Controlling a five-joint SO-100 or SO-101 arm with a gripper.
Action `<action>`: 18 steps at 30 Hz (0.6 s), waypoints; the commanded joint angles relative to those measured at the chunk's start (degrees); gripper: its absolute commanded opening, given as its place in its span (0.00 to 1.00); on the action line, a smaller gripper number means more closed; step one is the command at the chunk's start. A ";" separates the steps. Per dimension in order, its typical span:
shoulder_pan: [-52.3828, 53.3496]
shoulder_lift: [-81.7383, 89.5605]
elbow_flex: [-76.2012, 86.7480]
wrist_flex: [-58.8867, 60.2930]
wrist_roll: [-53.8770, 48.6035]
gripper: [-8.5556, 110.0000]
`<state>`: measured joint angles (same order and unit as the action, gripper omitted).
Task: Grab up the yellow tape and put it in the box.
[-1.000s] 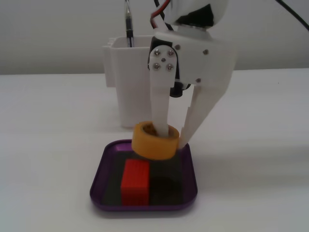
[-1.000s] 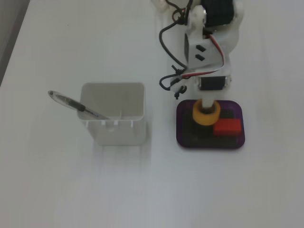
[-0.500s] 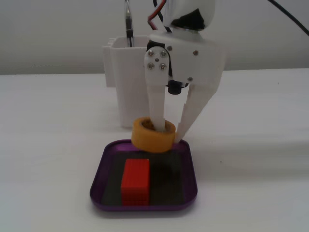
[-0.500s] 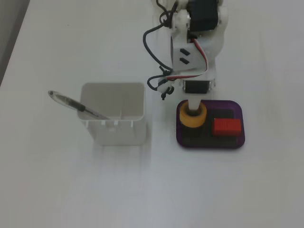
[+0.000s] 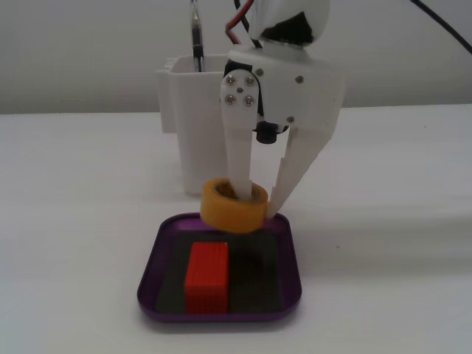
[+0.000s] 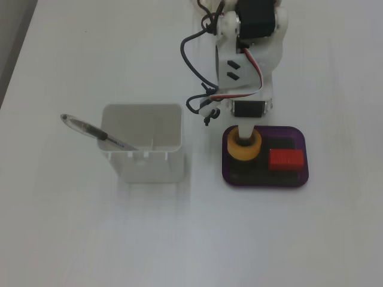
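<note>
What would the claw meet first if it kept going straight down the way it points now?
Probably the dark floor of the shallow purple tray, just below the claw holding the yellow tape roll. The red block sits beside that line, though depth is uncertain.

In a fixed view, the box (image 5: pixel 219 310) lies nearest the camera on the table (image 5: pixel 81 221), with the pen holder (image 5: pixel 193 125) standing behind it. A block (image 5: pixel 206 276) rests inside the box, toward its left. The tape (image 5: pixel 232 206) sits over the box's far edge, behind the block. In a fixed view from above, the pen holder (image 6: pixel 143 143) stands left of the box (image 6: pixel 266 180), a pen (image 6: pixel 96 133) leaning in it.
</note>
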<state>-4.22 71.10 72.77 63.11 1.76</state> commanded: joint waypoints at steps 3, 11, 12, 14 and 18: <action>-0.26 0.70 -1.85 0.00 -0.09 0.15; -0.18 1.93 -2.72 2.29 -0.09 0.18; -0.09 2.72 -4.04 4.57 -0.26 0.18; 0.09 5.54 -8.26 9.05 -0.18 0.18; -0.53 12.30 -12.83 16.44 -0.18 0.18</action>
<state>-4.22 75.32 64.86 74.88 1.76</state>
